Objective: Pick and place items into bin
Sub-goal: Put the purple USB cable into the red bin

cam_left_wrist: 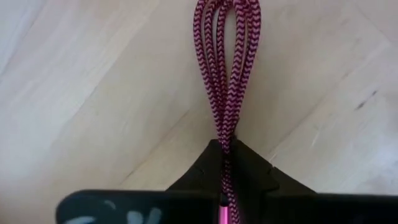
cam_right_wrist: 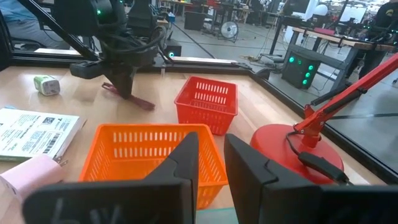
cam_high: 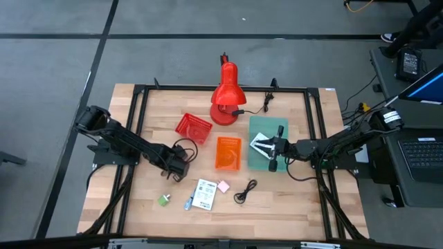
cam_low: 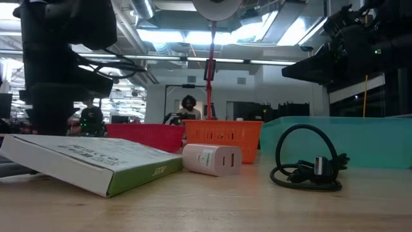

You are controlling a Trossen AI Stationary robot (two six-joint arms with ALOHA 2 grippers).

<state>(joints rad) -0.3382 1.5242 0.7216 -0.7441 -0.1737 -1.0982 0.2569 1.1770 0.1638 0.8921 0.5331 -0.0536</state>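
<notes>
Desk (cam_high: 291, 200): light wood, framed in black rails, viewed from above.

Nearest the front edge: a tiny green cube (cam_high: 164, 200) lies alone at the left. Beside it to the right a white printed flat packet (cam_high: 205, 194) is seen, with a small bluish item touching its left edge; what that item is cannot be told. A pinkish-white cube (cam_high: 223, 187) sits just beside the packet's upper right corner. A black coiled cable (cam_high: 245, 191) lies near it to the right, apart from the cube.

Middle row: the left pincer (cam_high: 181, 168) is pressed together on a dark red cord (cam_left_wrist: 225, 74); in the left wrist view the braided loops are pinched between the jaws and run out over bare wood. An orange bin (cam_high: 228, 153) stands in the centre, apparently empty. The right pincer (cam_high: 274, 149) is held over a teal tray (cam_high: 261, 128) just right of the orange bin; in the right wrist view its fingers (cam_right_wrist: 186, 163) stand a little apart with nothing between them. A white, dark-marked object lies on the tray below the pincer's tip.

Farther back: a red bin (cam_high: 193, 128) stands behind and left of the orange one. A red desk lamp (cam_high: 225, 97) stands behind both, its black lead trailing right.
</notes>
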